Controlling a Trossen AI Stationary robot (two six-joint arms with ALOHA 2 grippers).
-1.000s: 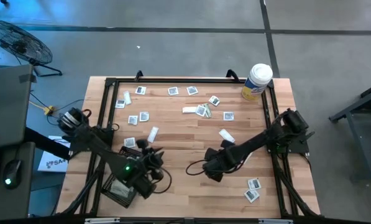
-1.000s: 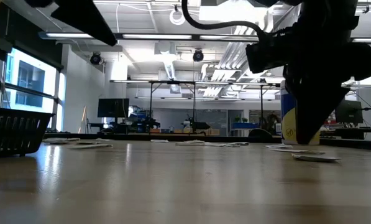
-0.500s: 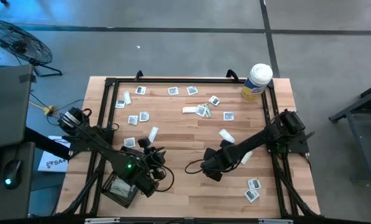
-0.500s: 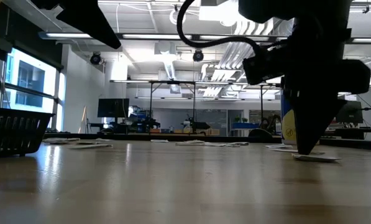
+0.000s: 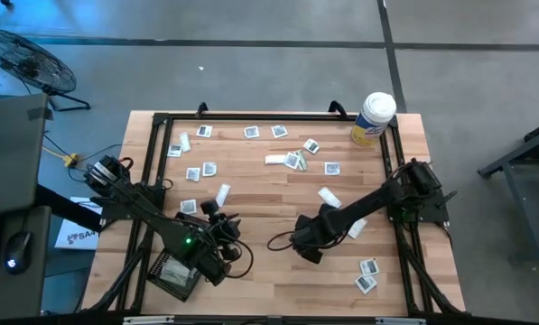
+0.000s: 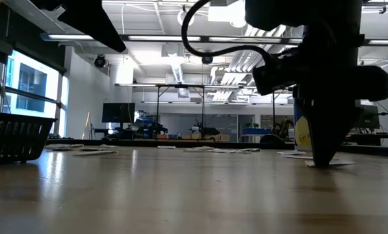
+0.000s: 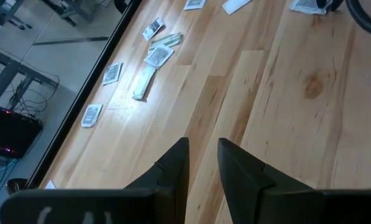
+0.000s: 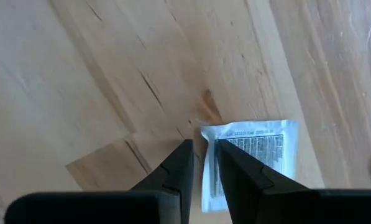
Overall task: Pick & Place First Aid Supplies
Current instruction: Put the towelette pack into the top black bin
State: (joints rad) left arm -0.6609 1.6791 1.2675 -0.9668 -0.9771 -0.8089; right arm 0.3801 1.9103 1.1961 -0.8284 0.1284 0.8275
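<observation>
High view showed the right gripper (image 5: pixel 307 251) low at centre frame, narrowly parted fingers (image 8: pixel 238 174) straddling a white packet's (image 8: pixel 250 158) edge on the desk (image 5: pixel 269 190), apparently mid-pick; next likely needed clenching then lifting; left gripper (image 5: pixel 217 219) idle, narrowly released, lower left.

Many small flat first aid packets (image 5: pixel 251 144) are scattered over the far half of the wooden top; all are lying flat. Most are square white-grey pads with dark print, and a few narrow white strip wrappers (image 5: pixel 222 194) are seen among them. Two square packets (image 5: pixel 368 275) are placed near the right front corner. One printed white packet (image 8: pixel 250 158) is lying flat just at the fingertips of the right gripper (image 8: pixel 204 155).
</observation>
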